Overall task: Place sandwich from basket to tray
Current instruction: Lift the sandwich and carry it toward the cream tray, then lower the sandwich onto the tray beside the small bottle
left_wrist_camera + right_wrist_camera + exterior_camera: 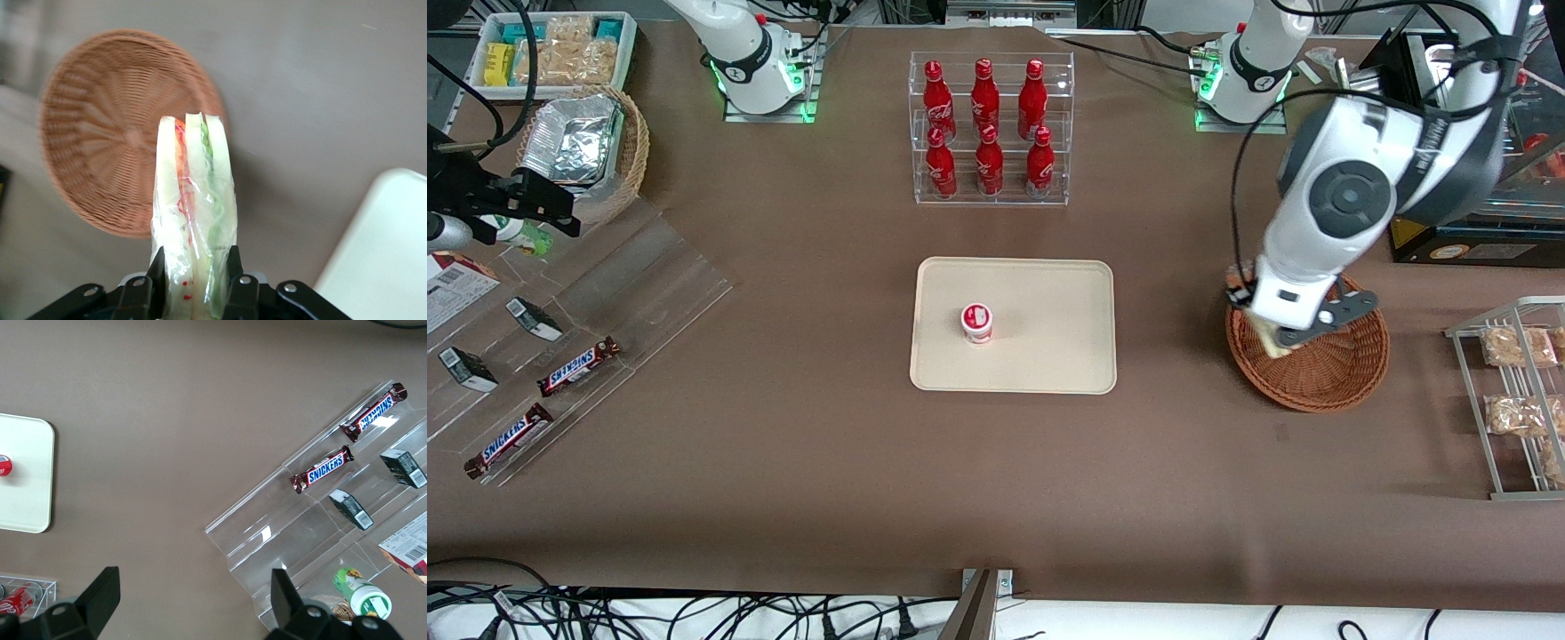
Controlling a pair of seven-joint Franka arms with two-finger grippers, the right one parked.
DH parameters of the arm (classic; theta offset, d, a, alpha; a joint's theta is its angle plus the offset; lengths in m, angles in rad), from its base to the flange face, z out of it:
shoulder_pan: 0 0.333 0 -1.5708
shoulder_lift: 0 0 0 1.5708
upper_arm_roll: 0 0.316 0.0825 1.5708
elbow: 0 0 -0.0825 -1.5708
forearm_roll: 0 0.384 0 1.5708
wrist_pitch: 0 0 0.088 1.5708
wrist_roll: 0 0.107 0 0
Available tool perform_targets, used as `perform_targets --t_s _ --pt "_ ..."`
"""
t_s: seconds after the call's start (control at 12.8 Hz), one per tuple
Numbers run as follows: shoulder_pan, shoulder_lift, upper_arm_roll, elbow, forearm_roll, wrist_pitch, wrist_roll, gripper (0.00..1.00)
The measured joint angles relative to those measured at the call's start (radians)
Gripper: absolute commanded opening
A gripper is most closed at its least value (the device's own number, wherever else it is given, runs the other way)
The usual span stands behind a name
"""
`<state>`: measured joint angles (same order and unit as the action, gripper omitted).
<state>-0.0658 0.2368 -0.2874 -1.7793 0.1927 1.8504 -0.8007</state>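
I log the gripper (193, 277) clamped on the sandwich (195, 213) above the basket (1325, 378) rim nearest the tray (1049, 356), which carries a small cup (977, 323), bottle rack (991, 129) farther from the front camera.

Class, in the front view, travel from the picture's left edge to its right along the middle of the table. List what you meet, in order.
Snickers bars → tray with a small cup → the tool shut on the sandwich over the basket → wire rack.
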Motion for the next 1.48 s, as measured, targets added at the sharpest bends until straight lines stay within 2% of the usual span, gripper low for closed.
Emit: perform_targets --t_s 0.23,0.39,0.86,1.09,1.48 --pt "-0.008 0.049 -0.132 0.023 -0.017 0.037 0.043 0.37" --pt "-0.034 0.101 -0.181 0.025 -0.017 0.088 0.044 0.37" --pt "-0.158 0.189 -0.188 0.025 -0.017 0.234 0.035 0.36" --pt "-0.186 0.230 -0.187 0.025 -0.011 0.271 0.023 0.36" --pt "-0.209 0.309 -0.187 0.024 0.088 0.346 -0.061 0.36"
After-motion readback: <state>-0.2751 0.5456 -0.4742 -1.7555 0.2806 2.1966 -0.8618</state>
